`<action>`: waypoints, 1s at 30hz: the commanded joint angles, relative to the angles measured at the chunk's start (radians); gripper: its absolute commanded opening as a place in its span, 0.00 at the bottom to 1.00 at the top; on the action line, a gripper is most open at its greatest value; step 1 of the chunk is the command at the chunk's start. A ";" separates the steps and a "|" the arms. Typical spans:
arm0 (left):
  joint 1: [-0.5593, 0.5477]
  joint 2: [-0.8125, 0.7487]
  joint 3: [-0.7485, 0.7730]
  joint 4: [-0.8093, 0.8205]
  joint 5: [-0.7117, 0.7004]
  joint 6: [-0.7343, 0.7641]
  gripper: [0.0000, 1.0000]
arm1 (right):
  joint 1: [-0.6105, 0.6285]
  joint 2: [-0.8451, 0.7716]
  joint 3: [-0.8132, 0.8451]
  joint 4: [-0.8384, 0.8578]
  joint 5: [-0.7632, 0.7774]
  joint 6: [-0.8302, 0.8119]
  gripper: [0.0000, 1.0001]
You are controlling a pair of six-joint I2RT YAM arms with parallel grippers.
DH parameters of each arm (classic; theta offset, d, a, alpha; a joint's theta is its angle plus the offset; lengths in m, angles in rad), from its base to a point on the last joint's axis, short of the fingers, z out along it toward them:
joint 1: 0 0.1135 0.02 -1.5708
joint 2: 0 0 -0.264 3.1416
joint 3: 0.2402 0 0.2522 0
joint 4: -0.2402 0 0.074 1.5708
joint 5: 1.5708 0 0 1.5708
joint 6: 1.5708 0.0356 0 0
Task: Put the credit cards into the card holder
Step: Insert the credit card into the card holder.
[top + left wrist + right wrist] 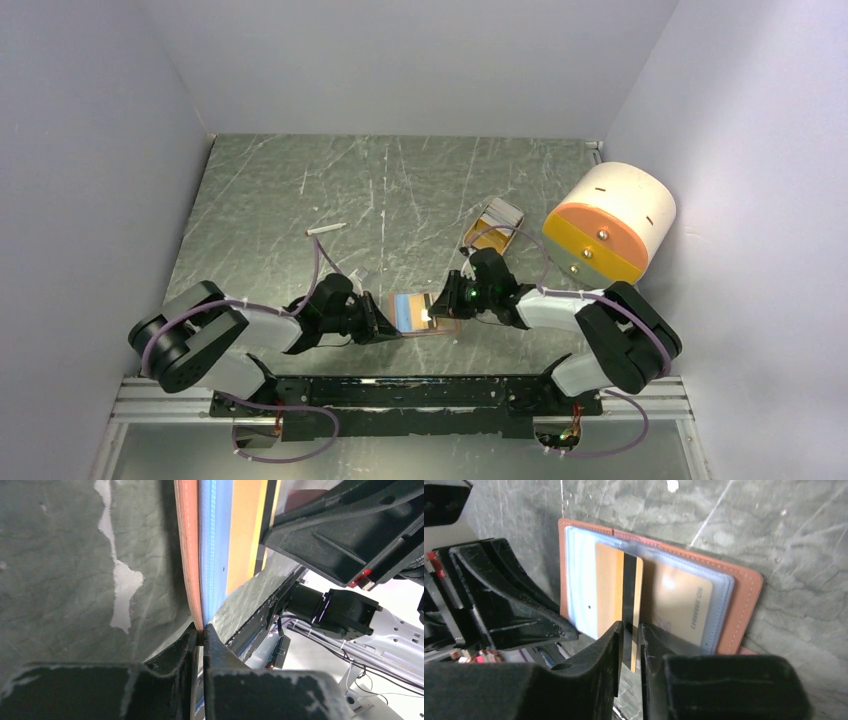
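Observation:
The card holder (440, 325), reddish-brown leather, lies open on the table between the two arms. My left gripper (388, 326) is shut on its near edge; in the left wrist view the jaws (202, 632) pinch the leather rim (189, 555). An orange-yellow credit card (609, 590) with a black stripe lies partly in the holder's (744, 600) clear sleeve. My right gripper (630, 630) has its jaws slightly parted around the card's near end. A beige card (679, 605) sits in the right pocket. The holder's left half shows light blue (579, 580).
A big cream-and-orange cylinder (610, 222) stands at the right wall. A tan tray (493, 225) lies just beyond my right gripper (447, 296). A small white stick (326, 229) lies further back on the left. Grey walls close in on three sides.

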 commanded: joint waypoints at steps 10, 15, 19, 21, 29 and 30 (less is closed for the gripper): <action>-0.026 -0.066 0.017 -0.017 -0.024 0.006 0.09 | 0.011 -0.036 0.048 -0.168 0.074 -0.081 0.29; -0.041 -0.045 0.055 -0.027 -0.014 0.016 0.09 | 0.047 -0.026 0.073 -0.155 0.085 -0.070 0.35; -0.053 -0.063 0.061 -0.029 -0.023 0.008 0.09 | 0.077 -0.003 0.106 -0.199 0.115 -0.091 0.39; -0.059 -0.075 0.063 -0.046 -0.033 0.012 0.09 | 0.077 -0.014 0.102 -0.208 0.125 -0.090 0.39; -0.067 -0.057 0.075 -0.059 -0.028 0.023 0.09 | 0.078 -0.041 0.117 -0.212 0.122 -0.095 0.42; -0.069 -0.055 0.075 -0.053 -0.031 0.022 0.09 | 0.077 -0.031 0.112 -0.191 0.113 -0.088 0.41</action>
